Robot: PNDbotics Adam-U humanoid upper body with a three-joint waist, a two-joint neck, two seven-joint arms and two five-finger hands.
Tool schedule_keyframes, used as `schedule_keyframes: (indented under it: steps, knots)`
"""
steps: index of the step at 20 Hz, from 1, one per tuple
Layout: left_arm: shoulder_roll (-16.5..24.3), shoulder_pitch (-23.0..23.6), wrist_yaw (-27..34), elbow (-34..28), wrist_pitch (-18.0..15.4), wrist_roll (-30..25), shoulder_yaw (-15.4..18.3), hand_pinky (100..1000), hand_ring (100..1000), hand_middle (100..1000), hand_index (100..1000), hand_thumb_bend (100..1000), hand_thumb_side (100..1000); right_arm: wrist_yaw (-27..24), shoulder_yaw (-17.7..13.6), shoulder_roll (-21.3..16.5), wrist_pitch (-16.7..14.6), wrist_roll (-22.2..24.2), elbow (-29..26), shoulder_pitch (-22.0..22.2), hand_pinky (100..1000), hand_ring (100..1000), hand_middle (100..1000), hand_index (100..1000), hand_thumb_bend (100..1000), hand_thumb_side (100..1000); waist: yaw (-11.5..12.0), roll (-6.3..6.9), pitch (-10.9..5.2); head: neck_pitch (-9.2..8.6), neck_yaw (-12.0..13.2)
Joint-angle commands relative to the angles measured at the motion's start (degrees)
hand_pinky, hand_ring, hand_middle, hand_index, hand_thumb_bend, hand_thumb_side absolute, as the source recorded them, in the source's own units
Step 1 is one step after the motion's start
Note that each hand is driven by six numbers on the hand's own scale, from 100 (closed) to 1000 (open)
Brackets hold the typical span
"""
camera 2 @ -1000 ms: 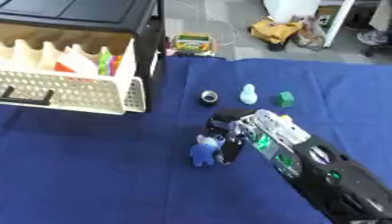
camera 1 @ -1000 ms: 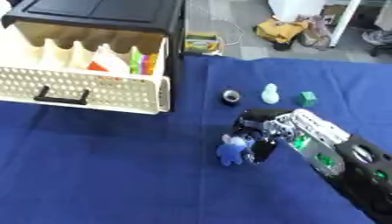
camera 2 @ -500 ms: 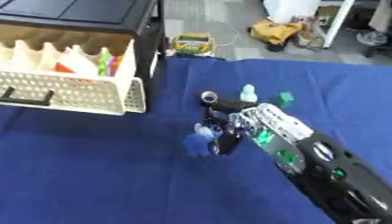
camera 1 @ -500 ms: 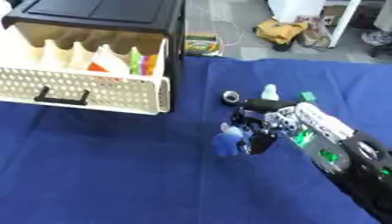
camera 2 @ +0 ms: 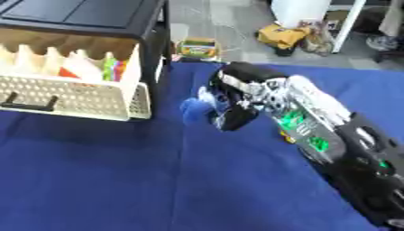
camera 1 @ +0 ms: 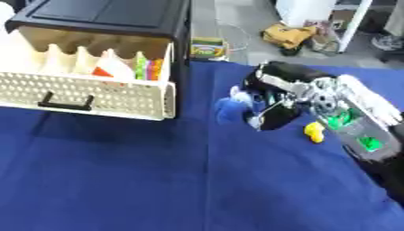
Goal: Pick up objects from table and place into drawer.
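Right hand [camera 1: 272, 101] is carrying the blue toy [camera 1: 230, 109] now, w/ fingers curled round it, pinching it at the hand's left side. A sec ago that toy was sitting on the blue cloth [camera 1: 158, 180] w/ the hand just closing on it; half a sec ago it was coming up; now it's clear of the cloth and rising almost straight up. Camera's been tilting too, so the whole scene is shifting in view, but toy vs drawer gap is hardly changing sideways: it's near the drawer's right corner, not yet over it.

Drawer is standing pulled out from the black cabinet [camera 1: 103, 18], cream front w/ a dark handle [camera 1: 65, 103], already holding a few coloured bits: red, green, orange. Can't make out more than that.

Yellow item [camera 1: 315, 132] is showing on the cloth just right of the hand, partly under the forearm. The other small pieces seen earlier are hiding behind the arm now.

Left hand isn't showing in either view.

Meaning for the task: pick looks done, and the lift is under way. Next bit, I'd judge, needs the hand going further left and above the drawer's right wall before letting go; a drop short of it lands on the cloth beside the drawer. More objs remain after this one.
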Motion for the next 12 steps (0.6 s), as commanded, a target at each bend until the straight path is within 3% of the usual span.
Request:
schedule_keyframes:
  steps: [1,4,5,6,12]
  knots:
    - [1.8,-0.9,-2.3,-0.7,-1.1,0.4,0.6,384,100,245,820,100,1000,-1.7,-2.5,-2.5,1.6,-1.0,-2.7,-2.4,342,475,388,531,100,183,-0.1,0.10,-1.33,-0.34,0.2]
    - [1.9,-1.1,-4.2,-0.7,-1.8,0.6,0.2,386,100,246,828,100,1000,-2.7,-3.7,-2.4,2.7,-1.9,-3.4,-4.8,338,465,379,531,100,197,-0.3,0.02,-1.53,-0.31,0.3]
    - [1.9,-1.1,-4.7,-0.7,-2.0,0.6,0.1,386,100,246,828,100,1000,-2.9,-3.9,-2.3,3.0,-2.1,-3.3,-5.7,338,464,381,530,100,463,-0.3,0.00,-1.60,-0.32,0.3]
    - [1.9,-1.1,-5.2,-0.7,-2.1,0.7,0.0,386,100,247,828,100,1000,-3.0,-4.1,-2.0,3.2,-2.3,-3.2,-6.7,338,463,378,530,100,202,-0.3,-0.03,-1.69,-0.32,0.3]
    - [1.9,-1.4,-6.8,-0.7,-2.6,0.5,-0.6,386,100,247,828,100,1000,-1.8,-3.8,0.8,3.8,-3.0,0.8,-12.4,336,460,373,529,100,211,-0.2,-0.28,-2.02,-0.17,0.0]
